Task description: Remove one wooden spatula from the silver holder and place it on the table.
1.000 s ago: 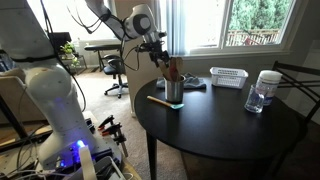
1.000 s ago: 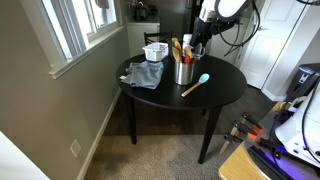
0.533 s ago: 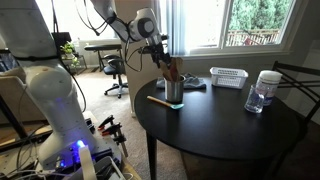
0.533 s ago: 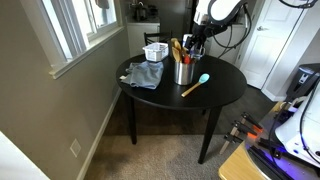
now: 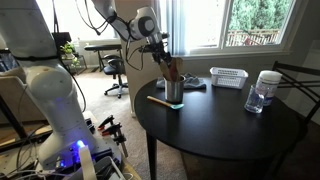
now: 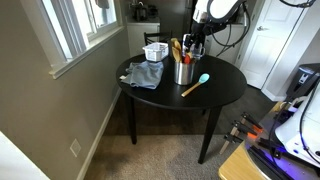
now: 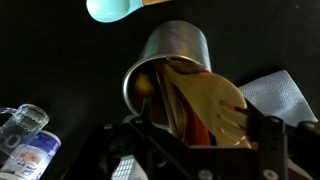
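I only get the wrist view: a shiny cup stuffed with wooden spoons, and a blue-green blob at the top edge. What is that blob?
Observer: The head of a thin wooden utensil lying flat on the table, beside the silver holder, not in it.
Operator: Anything else on the table that I cannot see?
Observer: A white slotted basket, on the window side.
Operator: Where is the tool?
Observer: The tool hangs over the standing utensils, at their tops; whether it touches them, I cannot tell.
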Controlling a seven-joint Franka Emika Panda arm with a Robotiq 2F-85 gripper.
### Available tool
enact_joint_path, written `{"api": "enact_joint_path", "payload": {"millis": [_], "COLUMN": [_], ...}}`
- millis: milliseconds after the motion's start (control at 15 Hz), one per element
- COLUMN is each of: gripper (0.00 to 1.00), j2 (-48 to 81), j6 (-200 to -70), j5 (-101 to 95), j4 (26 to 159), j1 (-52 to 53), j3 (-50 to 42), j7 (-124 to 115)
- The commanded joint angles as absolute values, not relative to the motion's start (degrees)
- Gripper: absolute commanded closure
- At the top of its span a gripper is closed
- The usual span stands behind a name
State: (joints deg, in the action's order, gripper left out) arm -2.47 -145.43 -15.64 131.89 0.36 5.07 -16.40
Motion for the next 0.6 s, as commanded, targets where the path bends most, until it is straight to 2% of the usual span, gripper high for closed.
{"api": "enact_joint_path", "payload": {"millis": [0,400,533], "gripper": [0.47,0.87,0.95], "j2": [-2.8,-4.8,-6.2], "j6": [-146.3,-145.1,-143.9], "j5": [-15.7,-16.7,-16.8], "j4": [132.2,132.9,133.2], "j1": [0.8,0.6,0.6], "j3": [4.2,3.9,3.9], "j7": [-16.3,-17.1,-17.2]}}
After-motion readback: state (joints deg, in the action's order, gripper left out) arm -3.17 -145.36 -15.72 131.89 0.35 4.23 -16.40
